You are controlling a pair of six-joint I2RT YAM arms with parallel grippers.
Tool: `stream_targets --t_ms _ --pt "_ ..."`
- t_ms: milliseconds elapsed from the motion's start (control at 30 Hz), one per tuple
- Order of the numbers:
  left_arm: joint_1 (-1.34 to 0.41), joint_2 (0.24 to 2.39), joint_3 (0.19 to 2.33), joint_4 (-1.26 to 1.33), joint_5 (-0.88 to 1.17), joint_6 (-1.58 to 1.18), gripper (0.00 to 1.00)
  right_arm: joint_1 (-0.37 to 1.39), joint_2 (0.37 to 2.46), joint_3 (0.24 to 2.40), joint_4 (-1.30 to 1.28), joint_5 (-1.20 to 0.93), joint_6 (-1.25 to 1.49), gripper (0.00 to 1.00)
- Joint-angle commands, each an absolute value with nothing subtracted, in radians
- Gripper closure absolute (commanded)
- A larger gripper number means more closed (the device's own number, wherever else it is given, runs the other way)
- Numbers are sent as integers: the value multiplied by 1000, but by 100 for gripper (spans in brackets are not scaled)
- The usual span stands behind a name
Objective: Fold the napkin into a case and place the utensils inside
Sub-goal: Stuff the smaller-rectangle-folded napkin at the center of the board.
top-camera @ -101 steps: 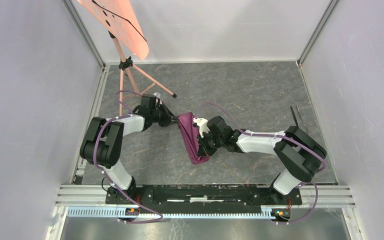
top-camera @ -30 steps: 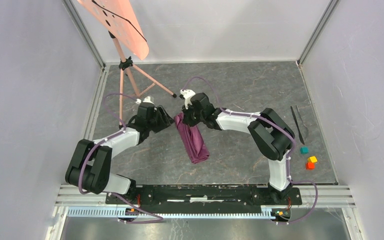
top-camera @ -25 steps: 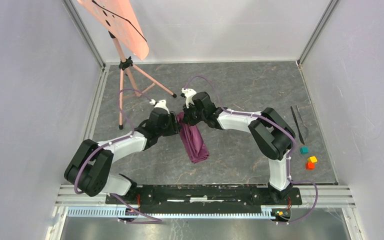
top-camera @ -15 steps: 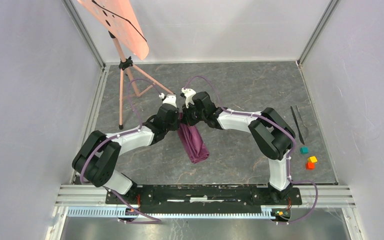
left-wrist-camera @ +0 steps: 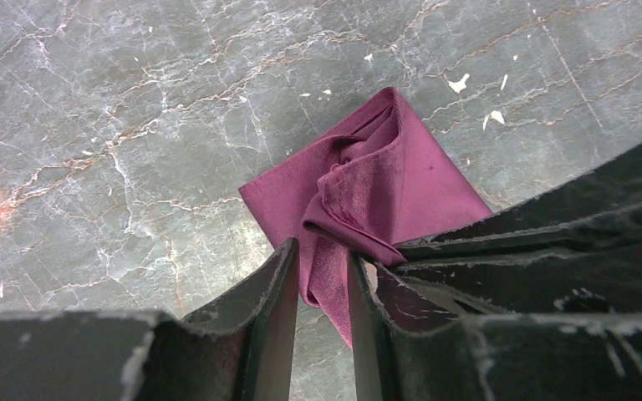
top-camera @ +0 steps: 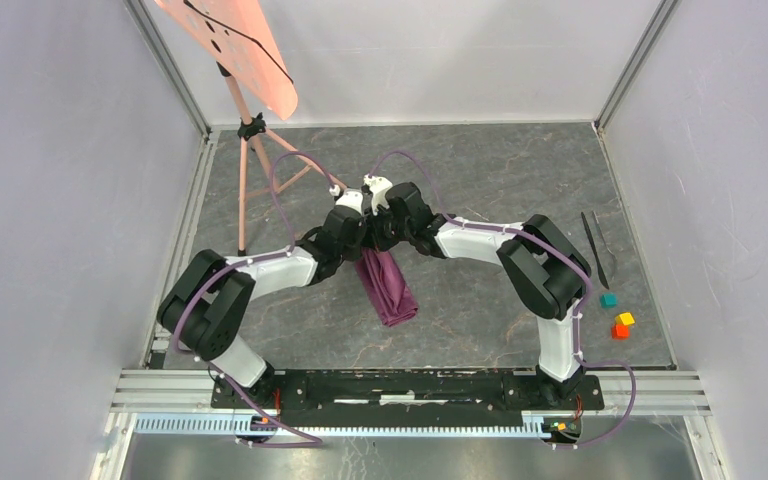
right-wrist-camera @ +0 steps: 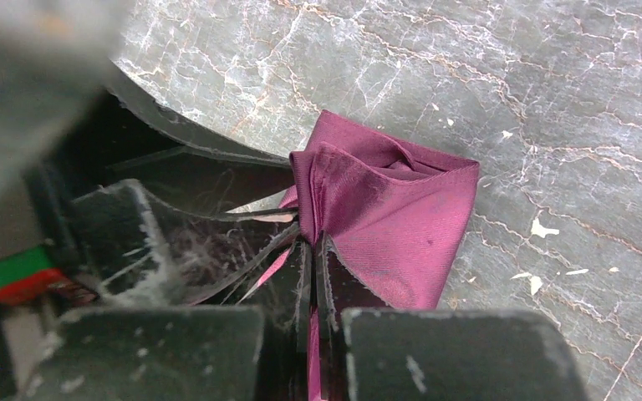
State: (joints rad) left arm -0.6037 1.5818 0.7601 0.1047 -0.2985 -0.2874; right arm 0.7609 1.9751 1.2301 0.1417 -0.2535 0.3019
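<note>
The plum-maroon napkin [top-camera: 392, 288] lies folded into a narrow strip mid-table, its far end lifted and bunched. My left gripper [top-camera: 359, 240] and right gripper [top-camera: 374, 238] meet at that far end, almost touching. In the left wrist view the left gripper [left-wrist-camera: 322, 255] has a thick fold of the napkin [left-wrist-camera: 384, 184] between its part-open fingers. In the right wrist view the right gripper [right-wrist-camera: 313, 242] is shut on a thin edge of the napkin [right-wrist-camera: 393, 209]. The utensils [top-camera: 596, 247], two dark slim pieces, lie side by side at the far right.
Teal [top-camera: 608, 299], yellow [top-camera: 625, 319] and orange [top-camera: 619, 331] cubes sit by the right wall, just nearer than the utensils. A pink tripod stand [top-camera: 260, 150] carrying an orange board [top-camera: 230, 45] stands at the back left. Grey walls enclose the table.
My left arm swung in from the left to the napkin's far end, and its jaws narrowed onto a fold there. The right gripper had already moved to that end and kept its hold there.
</note>
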Motion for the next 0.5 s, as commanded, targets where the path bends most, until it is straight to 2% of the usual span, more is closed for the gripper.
stream_targets --t_ms 0,300,467 --pt "-616 1606 804 126 -349 -217 66 759 1942 1241 183 -275 311 100" --pt "-618 1636 822 123 -386 -196 74 759 1949 1247 177 -282 311 100" --pt "-620 1659 845 104 -394 -193 74 759 1952 1249 173 -284 309 100"
